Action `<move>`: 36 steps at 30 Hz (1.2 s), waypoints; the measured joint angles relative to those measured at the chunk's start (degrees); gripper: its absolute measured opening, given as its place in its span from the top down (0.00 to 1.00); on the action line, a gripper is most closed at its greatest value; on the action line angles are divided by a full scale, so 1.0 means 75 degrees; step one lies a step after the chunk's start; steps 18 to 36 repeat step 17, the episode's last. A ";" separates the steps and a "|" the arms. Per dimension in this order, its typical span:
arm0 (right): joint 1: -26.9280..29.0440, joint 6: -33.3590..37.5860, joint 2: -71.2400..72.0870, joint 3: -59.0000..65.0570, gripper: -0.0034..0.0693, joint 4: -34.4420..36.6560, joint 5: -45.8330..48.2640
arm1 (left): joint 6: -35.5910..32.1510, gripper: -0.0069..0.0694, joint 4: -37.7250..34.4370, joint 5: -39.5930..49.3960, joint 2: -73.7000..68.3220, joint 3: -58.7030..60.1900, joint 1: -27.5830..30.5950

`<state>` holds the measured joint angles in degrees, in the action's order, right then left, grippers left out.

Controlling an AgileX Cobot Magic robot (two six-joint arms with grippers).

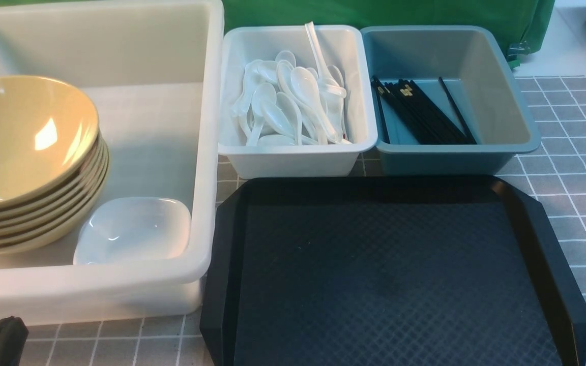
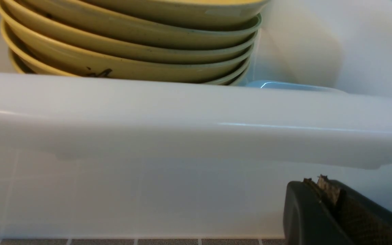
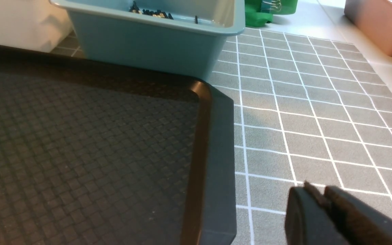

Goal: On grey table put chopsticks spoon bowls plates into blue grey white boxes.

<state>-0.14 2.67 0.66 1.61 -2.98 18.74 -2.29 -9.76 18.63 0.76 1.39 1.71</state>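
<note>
Textured black tray (image 1: 394, 274) (octagonal, seemingly plastic) fronts glossy white spoons (image 1: 293, 101).

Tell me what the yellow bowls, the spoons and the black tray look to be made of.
Yellow bowls: likely glossy melamine or glazed ceramic; bright window glare on the top one, thin even rims.
Spoons: smooth white plastic or porcelain; soft shine, can't tell which.
Black tray: moulded plastic, matte, with an embossed diamond grid across its floor and a smoother raised rim.
</note>
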 joint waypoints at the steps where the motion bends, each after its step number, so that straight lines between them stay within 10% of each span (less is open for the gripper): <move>1: 0.0000 0.0000 0.0000 0.0000 0.82 0.0000 0.0000 | 0.0000 0.92 0.0000 0.0000 0.0000 0.0000 0.0000; 36: 0.0000 0.0000 0.0000 0.0000 0.79 0.0000 0.0000 | 0.0067 0.92 0.0006 -0.0008 0.0000 0.0000 0.0000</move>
